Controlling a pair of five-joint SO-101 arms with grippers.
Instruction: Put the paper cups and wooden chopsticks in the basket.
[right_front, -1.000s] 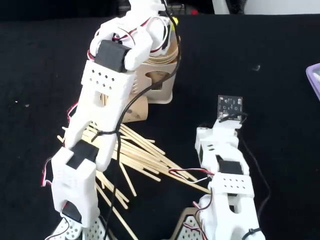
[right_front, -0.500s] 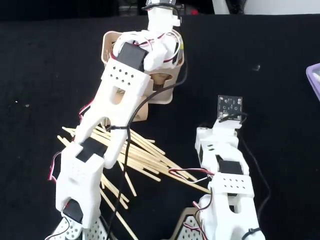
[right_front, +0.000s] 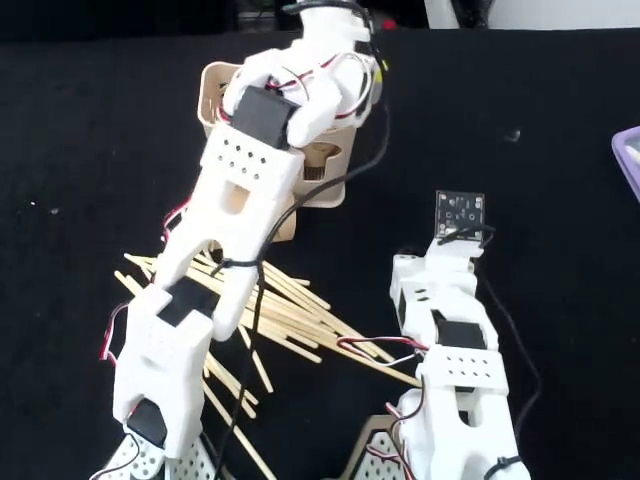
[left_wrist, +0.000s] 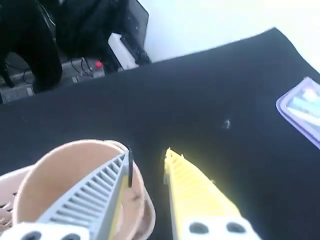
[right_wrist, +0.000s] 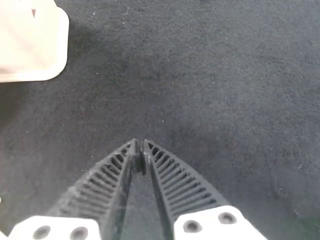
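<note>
evidently the step in hand is the drop-off of a paper cup. the left arm (right_front: 240, 190) stretches out to the far side of the tabletop (right_front: 520, 120) and hangs over the basket (right_front: 330, 175). in its wrist view the left end effector (left_wrist: 147, 155) stands apart: the grey finger (left_wrist: 95, 195) is inside the mouth of a paper cup (left_wrist: 65, 175) and the yellow finger (left_wrist: 195, 200) is outside it, with dark cloth showing in the gap, so nothing is pinched. the cup sits upright and seems to rest in the basket (possibly nested on another cup, though the rims are hard to separate).

the right end effector (right_wrist: 139, 145) is together, tips touching, holding nothing, low over bare cloth on the near right.

much of the task is undone. the wooden chopsticks (right_front: 300, 305) lie scattered on the tabletop near the left arm's base, well short of the basket. what looks like another paper cup (right_front: 283, 225) lies on its side just beside the basket's near wall.

next, i judge, the left arm should lift clear without dragging the cup out by its rim. it can then go down for the tipped cup or a chopstick, which will need a low, careful pinch since the sticks lie flat and overlap.
</note>
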